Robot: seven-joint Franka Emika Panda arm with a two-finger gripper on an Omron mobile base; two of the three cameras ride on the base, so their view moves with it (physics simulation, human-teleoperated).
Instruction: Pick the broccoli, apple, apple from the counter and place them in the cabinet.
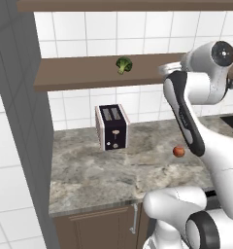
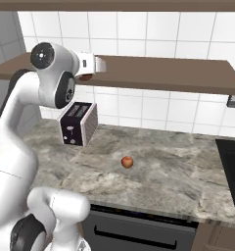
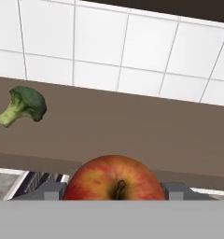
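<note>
Gripper (image 3: 115, 198) clamped on the larger orange-red apple (image 3: 115, 179) above the brown wooden wall shelf (image 3: 132, 135), green broccoli floret (image 3: 23, 106) already lying on it, small deep red apple (image 2: 127, 162) on the marbled stone counter (image 2: 178, 181) near the toaster (image 2: 78, 123).

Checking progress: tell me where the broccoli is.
The broccoli lies on the cabinet shelf, above the toaster, left of the gripper holding an apple.
</note>
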